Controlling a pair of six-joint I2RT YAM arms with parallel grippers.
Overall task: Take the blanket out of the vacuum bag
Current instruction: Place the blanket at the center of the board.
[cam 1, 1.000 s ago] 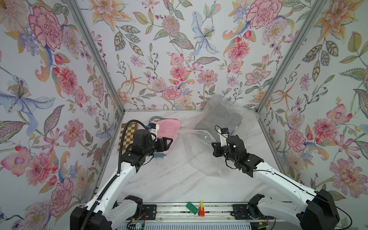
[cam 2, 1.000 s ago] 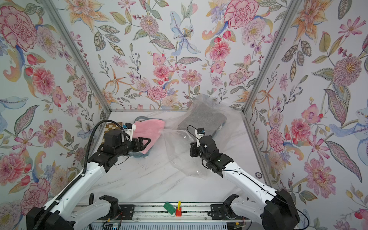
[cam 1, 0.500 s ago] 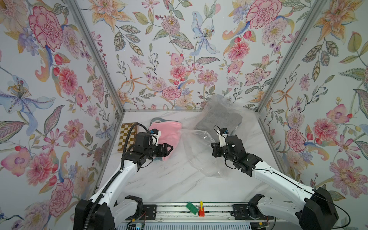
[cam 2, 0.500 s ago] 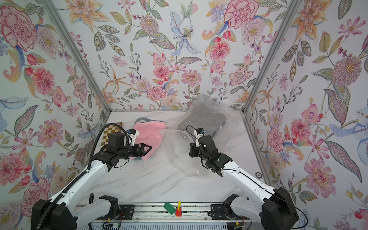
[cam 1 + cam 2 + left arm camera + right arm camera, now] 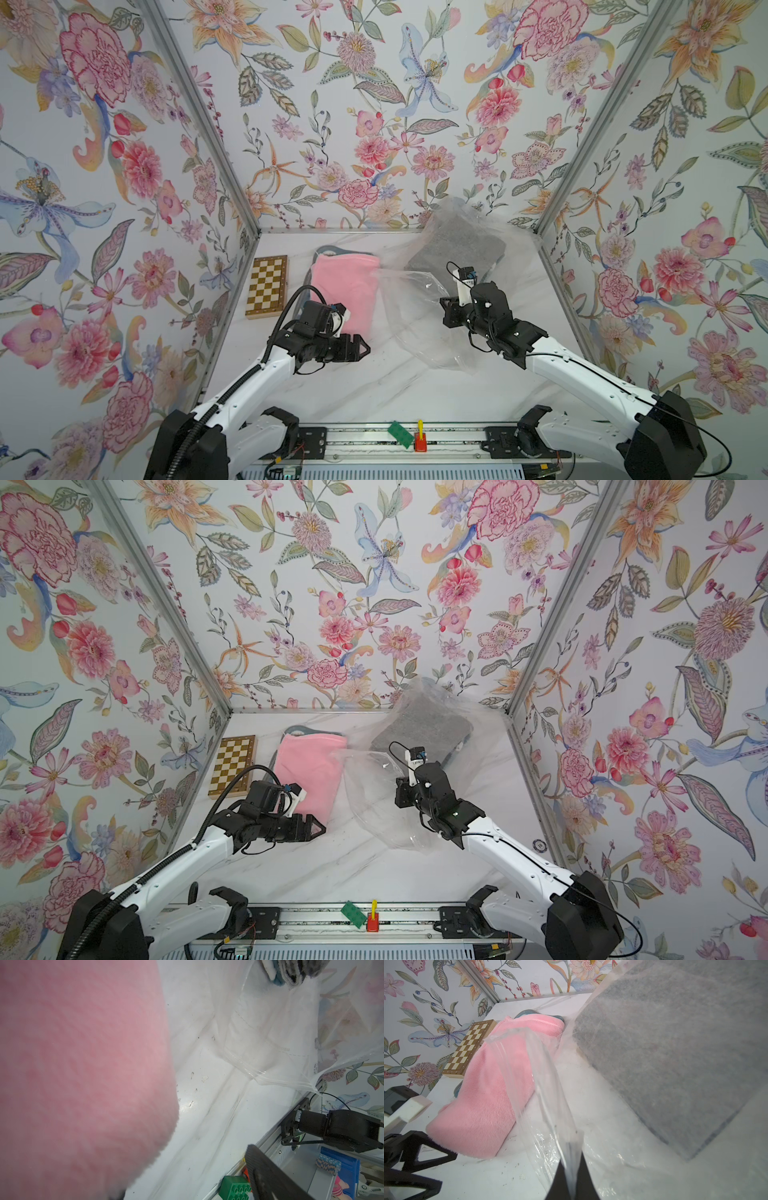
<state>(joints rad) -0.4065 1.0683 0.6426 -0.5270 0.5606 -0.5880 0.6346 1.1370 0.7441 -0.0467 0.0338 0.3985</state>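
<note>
Left gripper [image 5: 361, 348] fingers spread wide, empty, moved toward the front since earlier but still at the blanket [image 5: 347, 282]; right gripper [image 5: 569, 1172] pinches vacuum bag [image 5: 415, 324].

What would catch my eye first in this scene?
The bright pink blanket lying free on the white table, left of centre, catches the eye first, against loud floral walls. Right of it, a crinkly clear vacuum bag holds a grey blanket toward the back corner, and the right claw pinches the bag's edge.
</note>
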